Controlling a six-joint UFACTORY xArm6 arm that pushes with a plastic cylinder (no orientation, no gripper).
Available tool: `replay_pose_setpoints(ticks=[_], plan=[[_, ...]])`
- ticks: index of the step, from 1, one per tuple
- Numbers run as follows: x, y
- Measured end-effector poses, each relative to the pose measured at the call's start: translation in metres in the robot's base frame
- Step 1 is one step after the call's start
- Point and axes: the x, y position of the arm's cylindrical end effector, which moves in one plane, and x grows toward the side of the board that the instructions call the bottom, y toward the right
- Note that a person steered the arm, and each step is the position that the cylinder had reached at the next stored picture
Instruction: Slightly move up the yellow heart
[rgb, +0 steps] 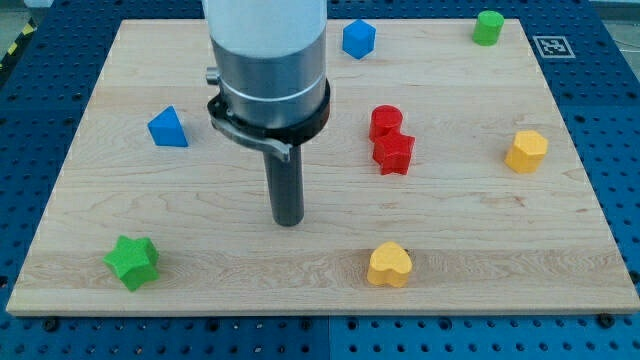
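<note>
Looks like a lab bench: pale wooden board (330, 270) laid on blue perforated grid table (600, 60), printed fiducial marker (551, 45) at the board's corner.

My tip (289, 221) down, rod upright.

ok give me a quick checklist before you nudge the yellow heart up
1. Yellow heart-shaped block in view, near the wooden board's bottom edge: ok.
2. My tip below the heart, ready to push it up: not ok; it sits up and to the view's left of the heart, apart from it.
3. Route round to the heart's underside free of blocks: ok, though the strip under the heart is narrow.
4. Room above the heart for a slight move: ok; the red star-shaped block and red cylinder sit well higher.
5. Green star-shaped block out of the way: ok, far at the view's left.
</note>
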Motion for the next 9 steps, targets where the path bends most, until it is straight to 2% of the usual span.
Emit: replay_pose_setpoints(ticks=[2,3,5,9], plan=[[0.036,0.000],[0.039,0.000],[0.080,0.001],[0.081,0.027]])
